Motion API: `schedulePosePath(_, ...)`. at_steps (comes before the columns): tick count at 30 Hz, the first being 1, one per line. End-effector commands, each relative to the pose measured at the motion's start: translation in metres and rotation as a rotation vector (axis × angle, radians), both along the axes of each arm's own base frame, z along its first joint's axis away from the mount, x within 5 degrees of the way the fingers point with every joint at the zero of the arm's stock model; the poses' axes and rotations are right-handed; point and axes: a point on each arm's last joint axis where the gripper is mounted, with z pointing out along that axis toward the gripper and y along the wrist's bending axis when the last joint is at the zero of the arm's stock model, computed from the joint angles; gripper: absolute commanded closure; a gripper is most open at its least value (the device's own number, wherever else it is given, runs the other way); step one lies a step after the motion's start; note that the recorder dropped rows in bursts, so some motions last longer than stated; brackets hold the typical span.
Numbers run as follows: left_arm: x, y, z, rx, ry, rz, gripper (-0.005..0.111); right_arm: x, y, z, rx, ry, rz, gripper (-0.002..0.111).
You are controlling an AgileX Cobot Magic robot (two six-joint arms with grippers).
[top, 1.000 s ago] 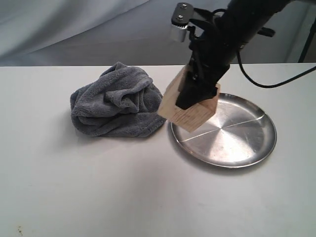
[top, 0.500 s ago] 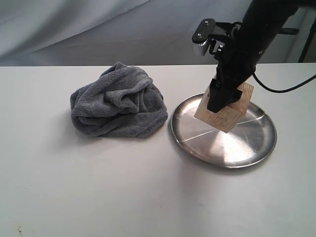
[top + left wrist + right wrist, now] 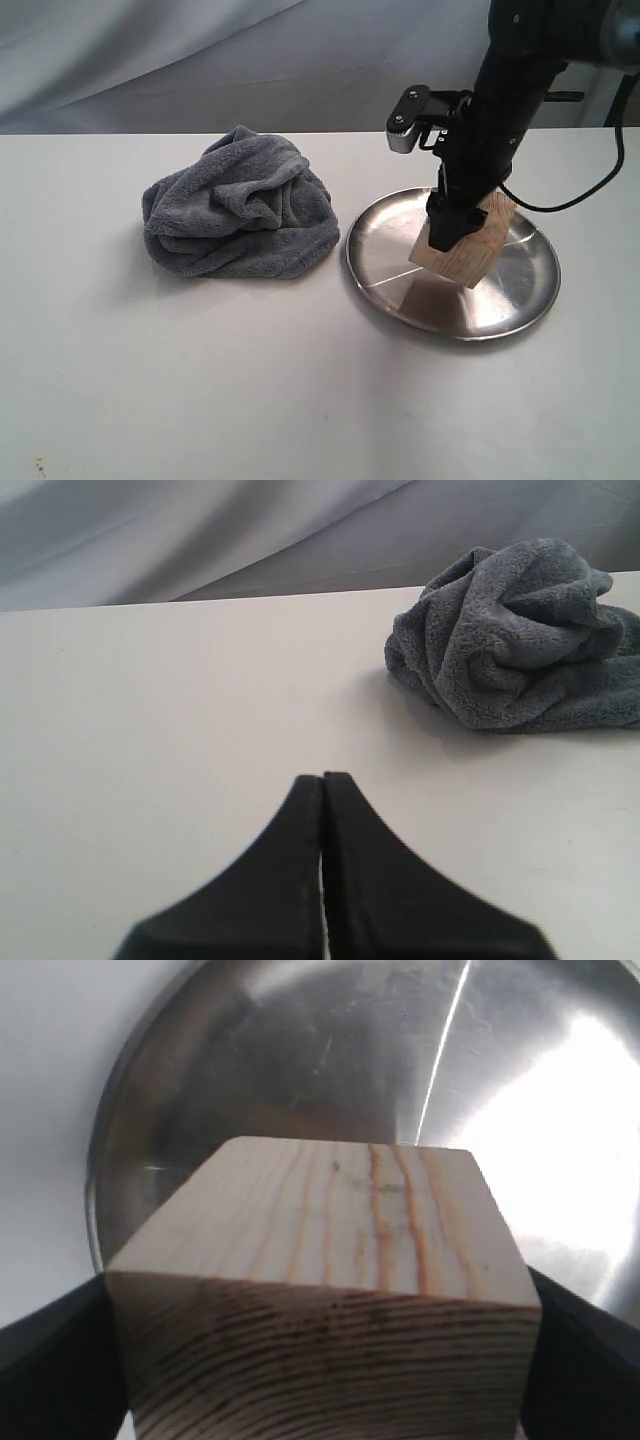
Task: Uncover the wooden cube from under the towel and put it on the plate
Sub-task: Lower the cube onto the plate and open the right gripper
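Two right fingers clamp the wooden cube by opposite flat faces — tilted, low over the plate. Stiff, probably light (rough grain aids grip); the left fingers are pressed together.

Black arm, trailing black cable, tapered matte-black fingers.
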Motion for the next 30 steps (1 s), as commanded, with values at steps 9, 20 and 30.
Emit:
schedulePosePath(9,0.000,0.000,0.000,-0.008,-0.010,-0.002,0.107,0.013,-0.021,-0.006,0.028,-0.023,-0.104,0.108)
schedulePosePath(20,0.000,0.000,0.000,-0.008,-0.010,-0.002,0.107,0.021,-0.017,-0.025,0.068,-0.022,-0.152,0.108)
schedulePosePath(30,0.000,0.000,0.000,-0.008,-0.010,-0.002,0.107,0.030,-0.015,-0.045,0.070,-0.032,-0.176,0.108)
